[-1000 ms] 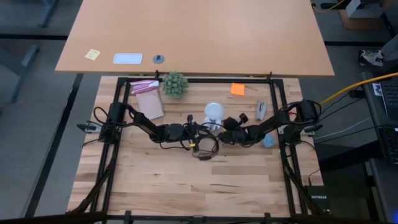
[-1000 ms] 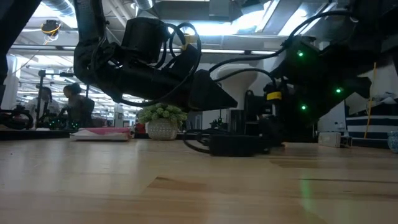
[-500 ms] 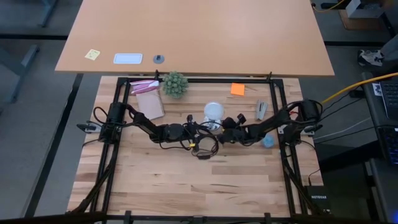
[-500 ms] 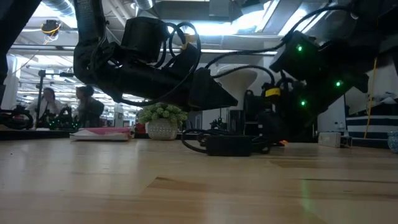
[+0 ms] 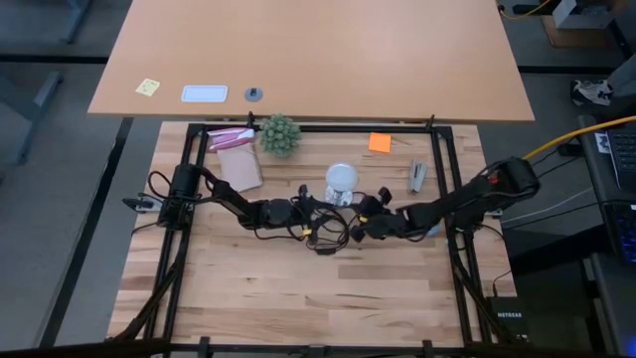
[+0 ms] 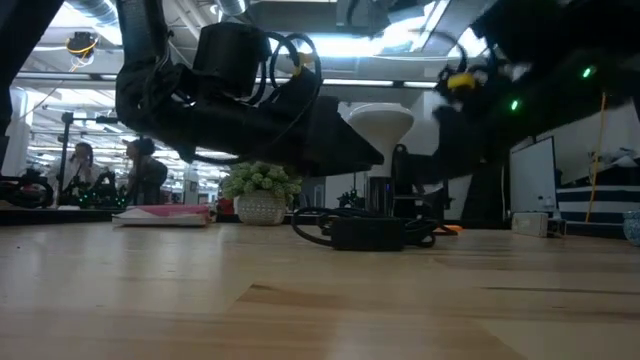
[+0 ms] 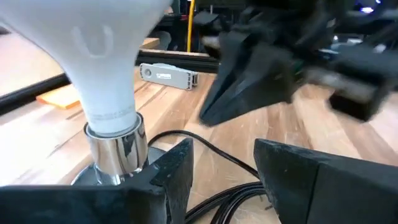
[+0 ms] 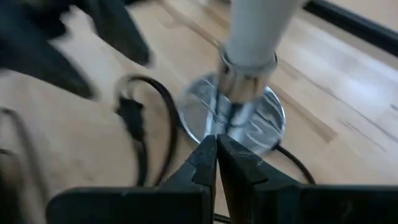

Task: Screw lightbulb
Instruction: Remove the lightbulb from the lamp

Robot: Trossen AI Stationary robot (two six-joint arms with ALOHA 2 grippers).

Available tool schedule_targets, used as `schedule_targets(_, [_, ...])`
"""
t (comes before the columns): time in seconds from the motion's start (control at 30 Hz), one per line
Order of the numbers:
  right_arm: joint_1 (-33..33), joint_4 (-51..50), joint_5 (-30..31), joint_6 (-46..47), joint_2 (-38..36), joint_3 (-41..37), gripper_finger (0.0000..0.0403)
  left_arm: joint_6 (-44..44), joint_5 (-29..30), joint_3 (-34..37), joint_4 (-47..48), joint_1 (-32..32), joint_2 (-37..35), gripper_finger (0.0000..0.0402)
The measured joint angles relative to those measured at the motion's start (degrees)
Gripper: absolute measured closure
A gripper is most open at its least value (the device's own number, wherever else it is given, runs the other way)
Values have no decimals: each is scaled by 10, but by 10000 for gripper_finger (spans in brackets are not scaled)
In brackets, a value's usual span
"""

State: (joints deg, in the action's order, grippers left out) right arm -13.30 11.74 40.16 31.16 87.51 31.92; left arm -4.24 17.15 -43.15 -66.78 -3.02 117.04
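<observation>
Bright even overhead light, wrist views motion-blurred, low view backlit

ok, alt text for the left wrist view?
A white lightbulb stands upright in a chrome socket on the wooden table. The left gripper sits beside it, fingers apart, holding nothing; the right gripper hangs beyond.
</observation>
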Motion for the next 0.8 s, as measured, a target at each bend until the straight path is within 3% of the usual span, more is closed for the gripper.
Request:
schedule_targets(0.2, [-30, -13, 2, -16, -83, 0, 379, -14, 0, 11, 12, 0, -59, 243])
schedule_targets(0.33, [-40, -23, -16, -49, -143, 0, 379, 2, 0, 23, 74, -1, -133, 243])
schedule_targets(0.57, [-40, -25, -123, -90, -228, 0, 379, -19, 0, 30, 416, -1, -319, 243])
schedule_targets(0.67, [-40, -23, -138, -90, -239, 0, 379, -51, 0, 30, 557, -1, -399, 243])
schedule_targets(0.8, [-40, -24, -138, -90, -240, 0, 379, -95, 0, 30, 671, -1, -480, 243])
